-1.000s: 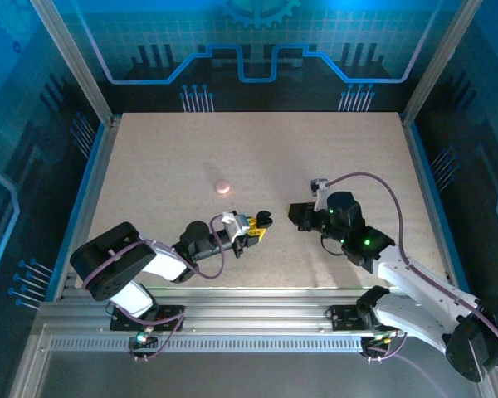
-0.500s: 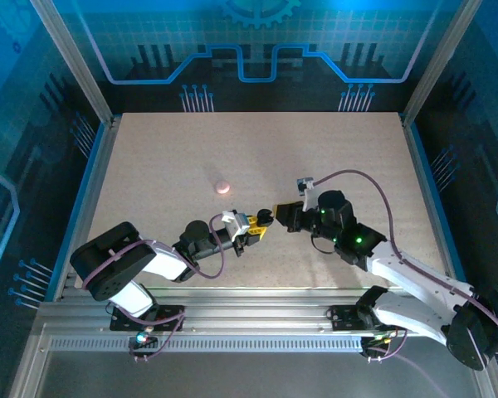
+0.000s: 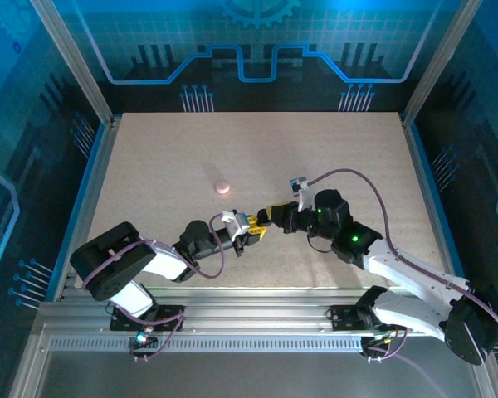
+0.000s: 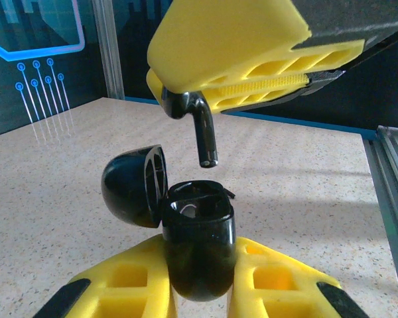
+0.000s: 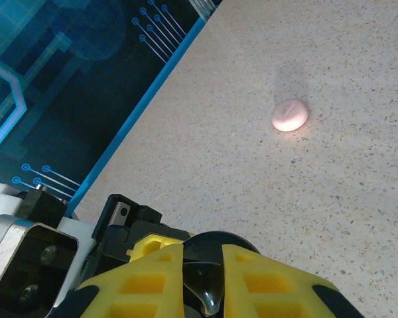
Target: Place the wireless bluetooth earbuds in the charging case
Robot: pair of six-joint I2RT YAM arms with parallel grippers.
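Note:
My left gripper [image 4: 199,281] is shut on a black charging case [image 4: 198,242], held upright with its lid [image 4: 131,187] hinged open to the left. Directly above the case's opening hangs a black earbud [image 4: 202,129], stem pointing down and a short gap clear of the rim. My right gripper [image 5: 204,285] is shut on that earbud [image 5: 209,291], and its yellow fingers [image 4: 232,53] show from below in the left wrist view. In the top view the left gripper [image 3: 251,227] and the right gripper [image 3: 274,217] meet at the table's near middle.
A round pink puck [image 3: 222,187] lies alone on the speckled table [image 3: 357,157], behind and left of the grippers; the same pink puck [image 5: 290,114] appears in the right wrist view. Blue rails and dark walls border the table.
My right gripper has moved left with the earbud, from well apart to just over the open case. The left arm has stayed still.

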